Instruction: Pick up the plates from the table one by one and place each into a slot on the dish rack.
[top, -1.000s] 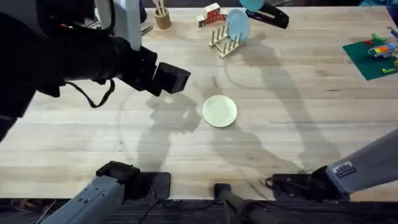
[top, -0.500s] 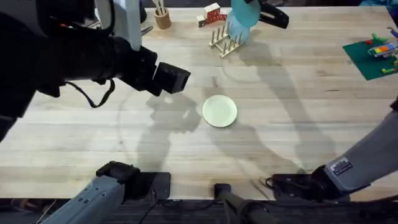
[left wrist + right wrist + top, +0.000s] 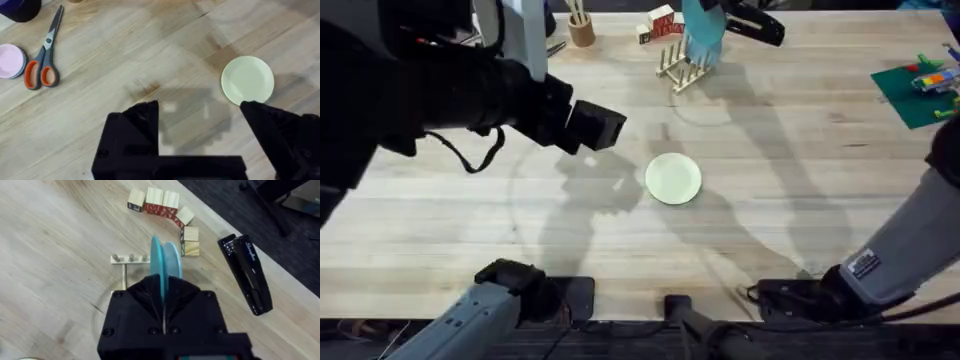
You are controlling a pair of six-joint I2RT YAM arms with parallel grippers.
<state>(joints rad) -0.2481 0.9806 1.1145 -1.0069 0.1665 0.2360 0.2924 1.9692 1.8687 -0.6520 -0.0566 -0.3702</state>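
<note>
Right gripper [image 3: 162, 307] clamped on turquoise plate [image 3: 159, 267], edge-up over dish rack [image 3: 680, 68], top centre. Cream-yellow plate [image 3: 673, 179] flat mid-table [image 3: 790, 150]. Left gripper [image 3: 200, 122] spread open, holding nothing.

One plate [image 3: 673, 179] is lying flat near the middle of the counter [image 3: 790, 150], while the dish rack [image 3: 682, 68] is standing at the far side, with a second plate [image 3: 703, 38] held on edge directly over it by the right tool [image 3: 163, 311]. Blocks [image 3: 660, 22] are sitting just behind the rack, a stapler [image 3: 752, 24] is lying to its right, and a cup [image 3: 581, 28] is standing to its left. The left tool [image 3: 200, 125] is hanging over the counter left of the flat plate, with scissors [image 3: 45, 52] and a small dish [image 3: 11, 61] lying side by side farther off.
</note>
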